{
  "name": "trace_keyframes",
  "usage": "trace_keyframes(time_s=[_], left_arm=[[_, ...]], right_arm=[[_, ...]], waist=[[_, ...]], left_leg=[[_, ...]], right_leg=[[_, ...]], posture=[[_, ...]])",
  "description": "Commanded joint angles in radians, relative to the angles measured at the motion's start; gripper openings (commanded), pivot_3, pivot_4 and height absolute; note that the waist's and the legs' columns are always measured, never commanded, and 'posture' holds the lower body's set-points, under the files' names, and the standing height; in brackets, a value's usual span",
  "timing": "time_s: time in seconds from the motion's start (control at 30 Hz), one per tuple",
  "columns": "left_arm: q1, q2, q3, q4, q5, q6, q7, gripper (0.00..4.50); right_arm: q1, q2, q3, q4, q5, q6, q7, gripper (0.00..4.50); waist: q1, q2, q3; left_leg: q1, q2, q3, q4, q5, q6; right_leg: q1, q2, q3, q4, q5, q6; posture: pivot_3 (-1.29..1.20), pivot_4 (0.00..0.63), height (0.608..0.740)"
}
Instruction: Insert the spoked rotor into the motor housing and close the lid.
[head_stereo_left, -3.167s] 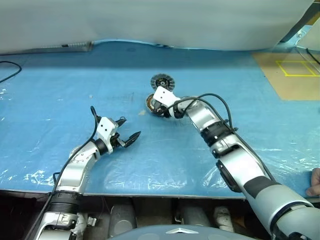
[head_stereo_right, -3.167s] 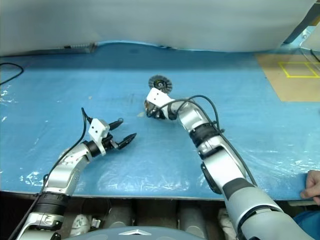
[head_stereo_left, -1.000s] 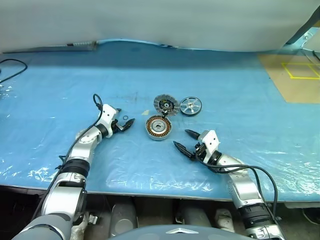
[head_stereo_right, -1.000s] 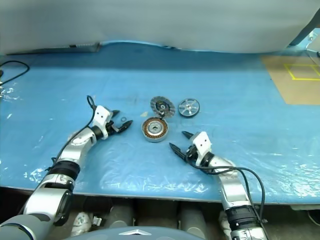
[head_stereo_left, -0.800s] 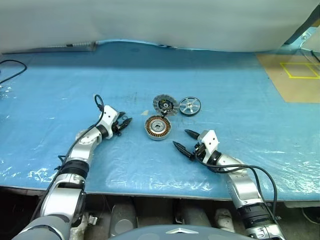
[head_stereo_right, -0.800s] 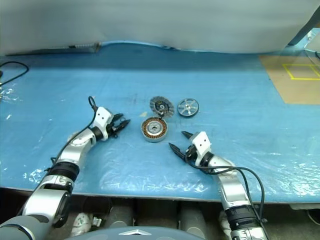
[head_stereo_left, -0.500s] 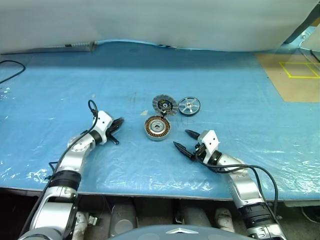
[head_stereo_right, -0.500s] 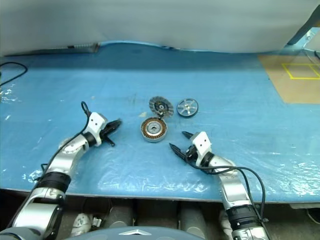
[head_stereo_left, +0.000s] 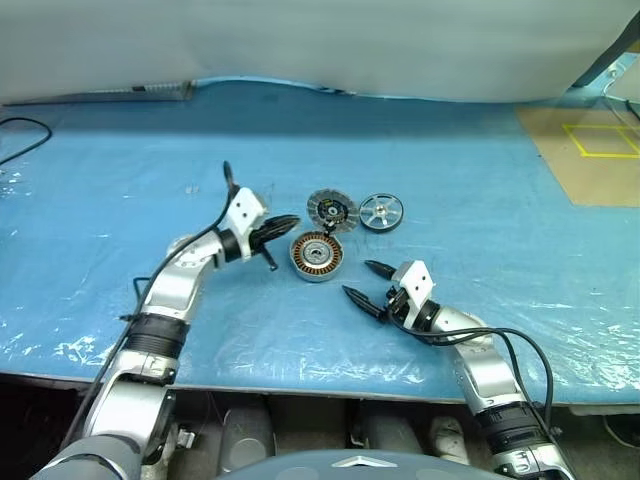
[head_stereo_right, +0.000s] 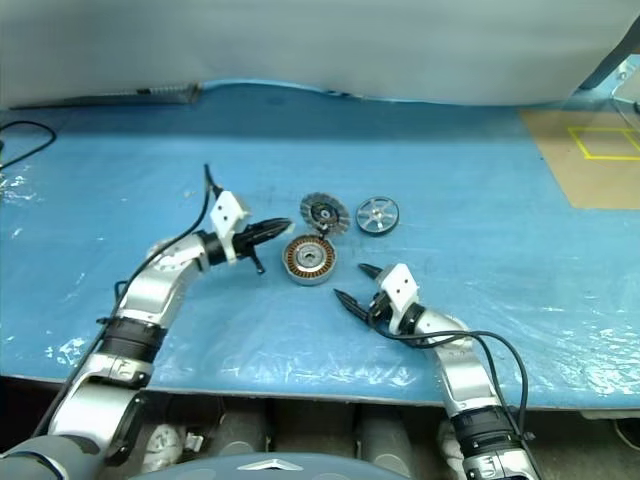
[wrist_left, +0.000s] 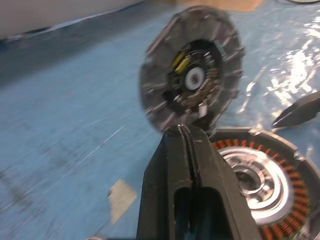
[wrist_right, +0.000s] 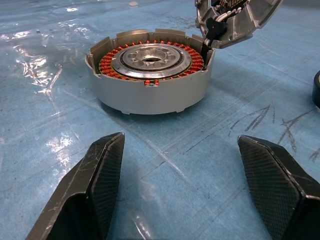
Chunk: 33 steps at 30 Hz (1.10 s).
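Observation:
The motor housing (head_stereo_left: 317, 257), a short cylinder with copper windings, sits mid-table on the blue sheet. The grey ribbed lid (head_stereo_left: 332, 210) stands tilted just behind it, its lower edge at the housing's far rim (wrist_right: 150, 70). The shiny spoked rotor (head_stereo_left: 381, 212) lies flat to the right of the lid. My left gripper (head_stereo_left: 290, 222) is shut with nothing visible between its fingers (wrist_left: 184, 150); it hovers just left of the housing, pointing at the lid (wrist_left: 192, 80). My right gripper (head_stereo_left: 360, 281) stands open on the near right side of the housing, apart from it.
A tan board with yellow tape (head_stereo_left: 590, 150) lies at the back right. A black cable (head_stereo_left: 20, 130) runs at the far left. A small tan scrap (wrist_left: 122, 197) lies on the sheet left of the housing. The table's front edge (head_stereo_left: 300, 390) is close below both arms.
My left gripper shut near a small ring on the sheet, then rose and swung right to the housing and lid. The right gripper, earlier at the housing, drew back and has since kept still.

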Motion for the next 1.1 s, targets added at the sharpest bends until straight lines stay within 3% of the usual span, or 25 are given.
trace_keyframes(time_s=[0.03,0.63,0.87,0.97,1.1], left_arm=[[-0.03,-0.007,-0.029,0.021,0.001,-0.019,-0.053,0.03],[-0.037,-0.027,-0.089,0.096,0.042,-0.045,-0.126,0.03],[-0.003,0.0,0.002,0.025,-0.029,0.007,-0.09,0.03],[0.024,0.019,0.056,-0.017,-0.059,0.046,-0.052,0.6],[0.044,0.039,0.096,-0.011,-0.038,0.014,0.01,1.97]], right_arm=[[-0.007,0.001,0.004,0.004,0.004,-0.018,-0.004,3.84],[0.002,-0.008,0.012,-0.006,0.002,0.0,-0.016,3.84],[0.002,-0.02,0.009,-0.007,-0.001,0.003,-0.022,3.84],[0.007,-0.018,0.01,-0.01,0.003,0.007,-0.025,3.84],[0.008,-0.018,0.016,-0.01,0.002,0.011,-0.025,3.84]], waist=[[0.0,0.0,0.0],[0.002,0.0,0.0],[0.002,0.0,0.0],[0.001,0.0,0.0],[0.003,0.0,0.0]], left_leg=[[0.0,0.0,0.0,0.0,0.0,0.0],[0.0,0.0,0.0,0.0,0.0,0.0],[0.0,0.0,0.0,0.0,0.0,0.0],[0.0,0.0,0.0,0.0,0.0,0.0],[0.0,0.0,0.0,0.0,0.0,0.0]], right_leg=[[0.0,0.0,0.0,0.0,0.0,0.0],[0.0,0.0,0.0,0.0,0.0,0.0],[0.0,0.0,0.0,0.0,0.0,0.0],[0.0,0.0,0.0,0.0,0.0,0.0],[0.0,0.0,-0.001,-0.001,0.0,0.0]], posture=[[0.0,0.15,0.74],[0.0,0.15,0.74],[0.0,0.15,0.74],[0.0,0.15,0.74],[0.0,0.15,0.74]])
